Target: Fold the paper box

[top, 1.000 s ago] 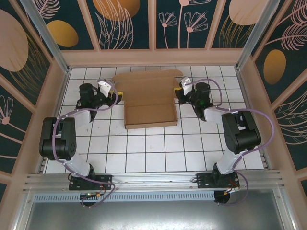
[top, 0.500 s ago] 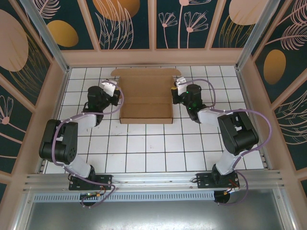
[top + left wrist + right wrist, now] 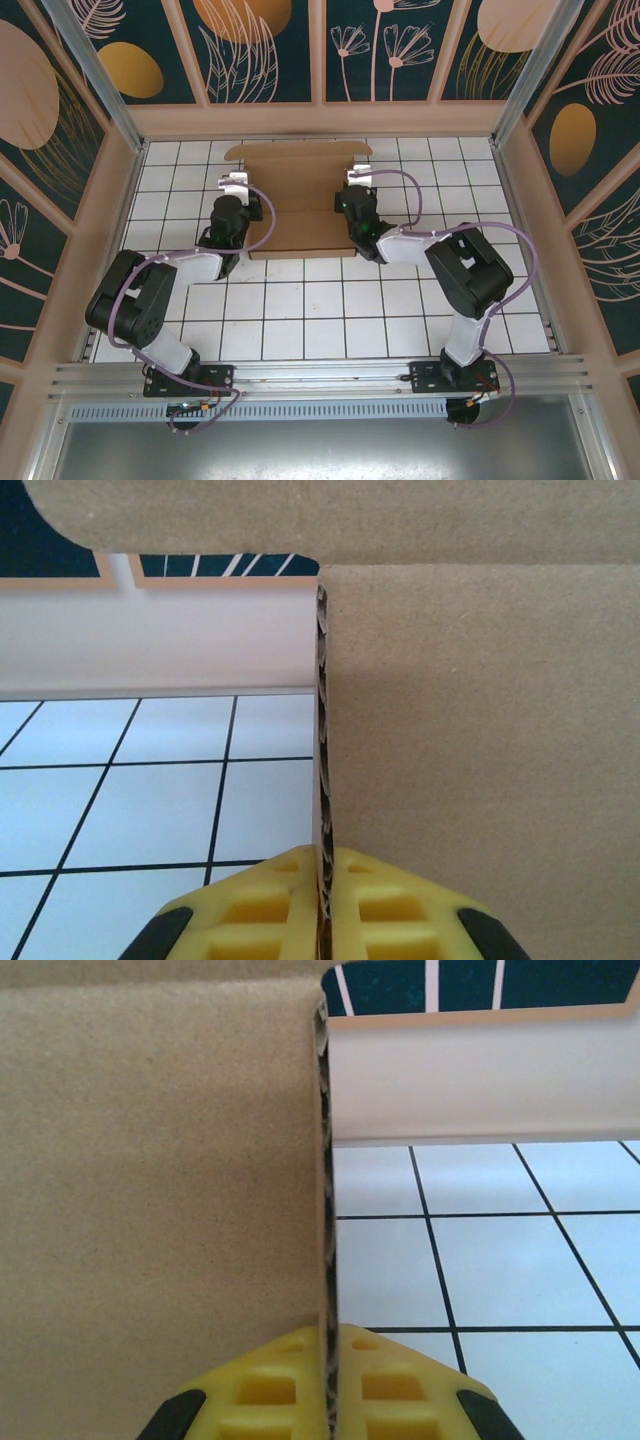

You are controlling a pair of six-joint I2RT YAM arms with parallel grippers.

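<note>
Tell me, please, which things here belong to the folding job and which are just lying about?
Belong to the job:
paper box
left gripper, shut on the box's left side edge
right gripper, shut on its right side edge

Only surroundings:
tiled table
patterned walls
aluminium rail

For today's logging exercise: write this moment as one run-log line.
left gripper: shut on paper box, left edge | right gripper: shut on same box, right edge

top: overhead, wide | wrists: close, forward, sharing paper box (image 3: 480, 730)
</note>
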